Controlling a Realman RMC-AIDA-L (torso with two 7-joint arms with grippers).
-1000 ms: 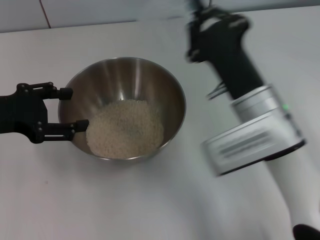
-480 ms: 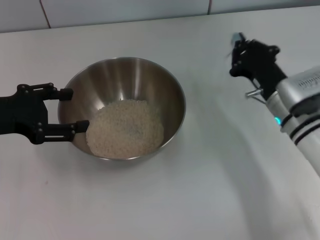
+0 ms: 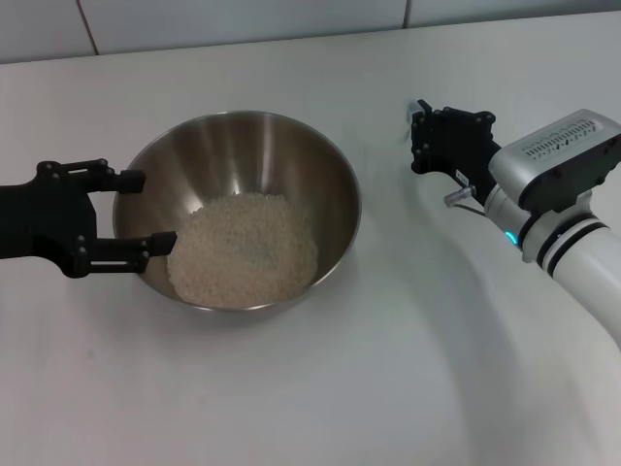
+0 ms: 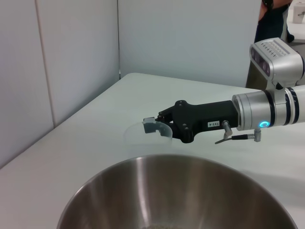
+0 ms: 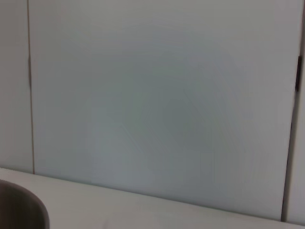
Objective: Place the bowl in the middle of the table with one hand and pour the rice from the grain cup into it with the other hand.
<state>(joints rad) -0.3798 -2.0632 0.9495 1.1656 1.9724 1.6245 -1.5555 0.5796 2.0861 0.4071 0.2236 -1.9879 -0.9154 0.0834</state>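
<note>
The steel bowl (image 3: pixel 291 160) stands on the white table (image 3: pixel 291 388), left of centre, with a heap of rice (image 3: pixel 243 250) in it. My left gripper (image 3: pixel 150 209) is open, its fingertips at the bowl's left rim. The bowl's rim also shows in the left wrist view (image 4: pixel 181 162). My right gripper (image 3: pixel 419 136) is to the right of the bowl, apart from it. It is shut on the clear grain cup (image 4: pixel 151 132), which looks empty and points toward the bowl. In the head view the cup (image 3: pixel 411 115) barely shows.
A tiled wall (image 3: pixel 243 19) runs along the table's back edge. In the right wrist view I see only wall panels, a strip of tabletop and a bit of the bowl's rim (image 5: pixel 28 207). Bare tabletop lies in front of the bowl and to its right.
My right arm has swung away from above the bowl's back right, out to the right and lower, with the cup in it. The left gripper, bowl and rice have stayed put.
</note>
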